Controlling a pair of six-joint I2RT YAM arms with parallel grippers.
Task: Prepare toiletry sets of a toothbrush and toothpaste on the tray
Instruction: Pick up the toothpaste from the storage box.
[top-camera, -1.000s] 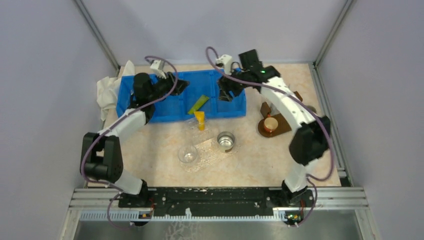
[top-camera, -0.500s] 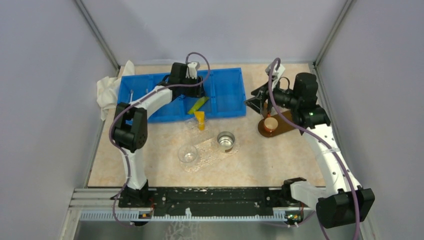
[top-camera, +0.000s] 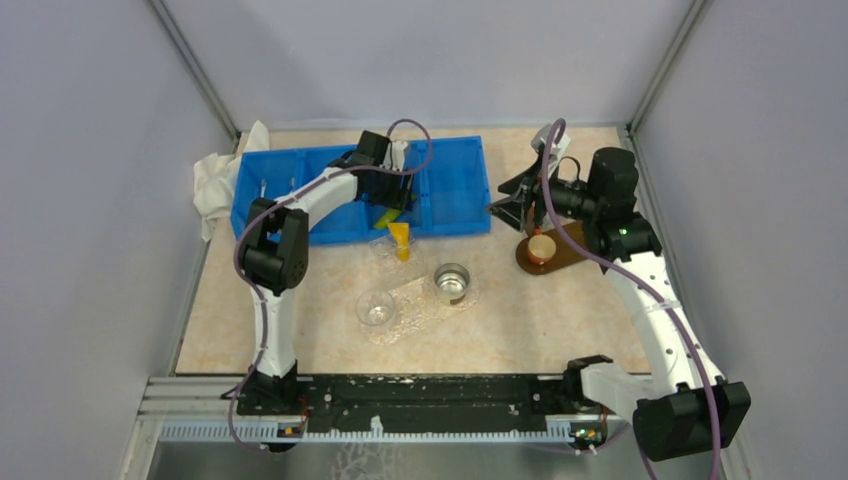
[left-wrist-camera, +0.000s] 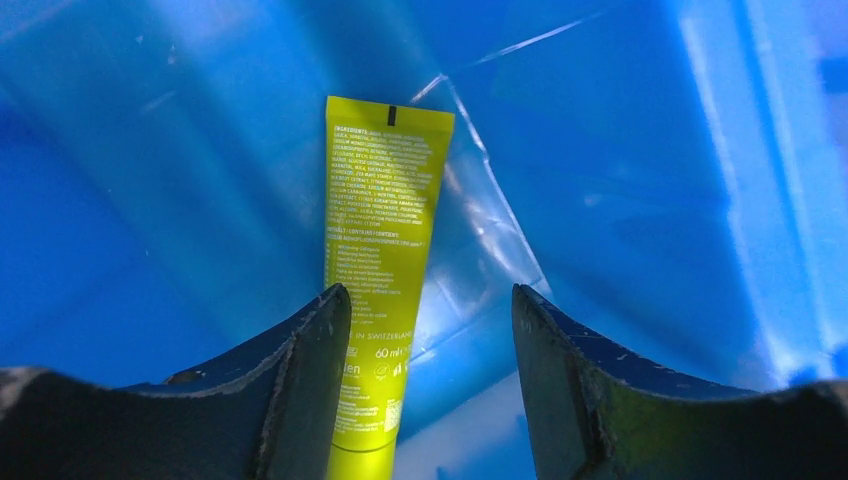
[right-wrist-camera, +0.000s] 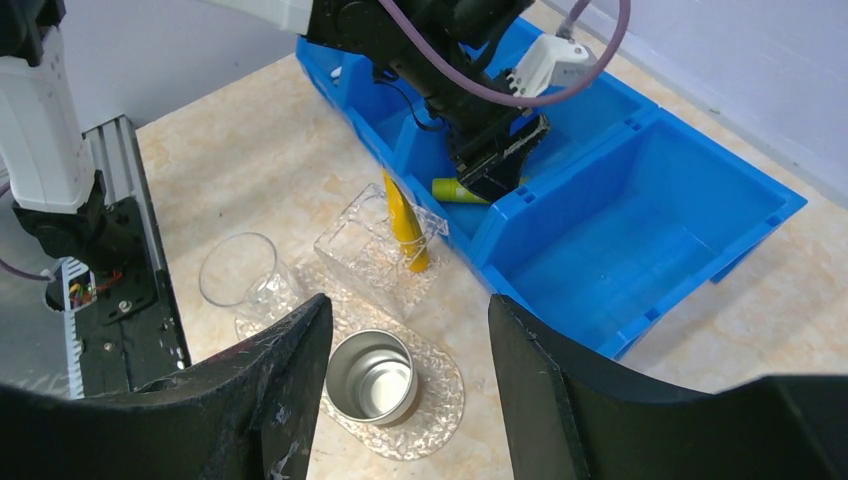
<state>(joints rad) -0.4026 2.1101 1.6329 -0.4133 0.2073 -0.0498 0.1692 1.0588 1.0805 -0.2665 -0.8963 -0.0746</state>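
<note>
A yellow-green toothpaste tube (left-wrist-camera: 380, 230) lies flat in the middle compartment of the blue bin (top-camera: 455, 205). My left gripper (left-wrist-camera: 430, 330) hangs open over it, the tube's cap end beside the left finger (left-wrist-camera: 305, 390). From above, the left gripper (top-camera: 395, 198) is low in the bin by that tube (top-camera: 390, 214). A second, yellow toothpaste tube (top-camera: 400, 240) stands in a clear holder on the clear tray (top-camera: 415, 300). Thin pale sticks that look like toothbrushes (top-camera: 263, 188) lean in the bin's left compartment. My right gripper (top-camera: 510, 205) is open and empty, raised to the right of the bin.
A glass cup (top-camera: 376, 308) and a metal cup (top-camera: 452, 282) stand on the tray. A brown board with a small cup (top-camera: 541, 250) lies under the right arm. A white cloth (top-camera: 215, 180) is bunched at the bin's left end.
My left arm, already over the middle of the bin, dropped toward the green tube and opened wider. My right arm left the bin's right end and has held still since.
</note>
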